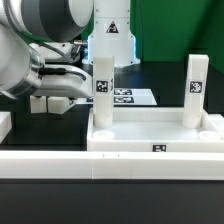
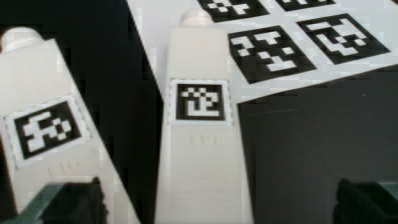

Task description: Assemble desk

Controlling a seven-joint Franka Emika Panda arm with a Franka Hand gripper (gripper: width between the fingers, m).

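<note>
White plastic tray-like tabletop [image 1: 150, 133] lies flat, just behind the long white border rail [image 1: 60, 168] that runs across the exterior view's foreground. Two white square-section plastic legs stand upright at its corners, each with a black-and-white tag: left-hand leg [image 1: 103, 90] and right-hand leg [image 1: 195, 85], sides as the exterior view shows them. Cannot tell whether either is fully seated in its socket. The other two legs lie flat on the table under the gripper.

Grey-and-white robot arm [image 1: 30, 60] sits at the exterior view's left, near the left-hand leg. The jaws are spread wide and grasp nothing. In the wrist view a tagged centre leg [image 2: 199, 120] lies between the two dark fingertips [image 2: 80, 200] and touches neither. It is nearer the fingertip on the side of the second leg [image 2: 45, 120], which lies on the table beneath that fingertip. Flat white marker board [image 2: 285, 40] lies beyond them.

Risks, as a judgement:
- Second leg is close beneath one finger. A sideways correction or further advance could clip it and push it along the table.
- Centre leg is off-centre in the gap. On closing, one pad would hit first and shove it, sliding or turning it on the table.
- No clamp shows on the tabletop; only the rail backs it. A push or twist on a tall leg has leverage and could skew the tray.
- A grip too high could make the leg pivot instead of turn.
</note>
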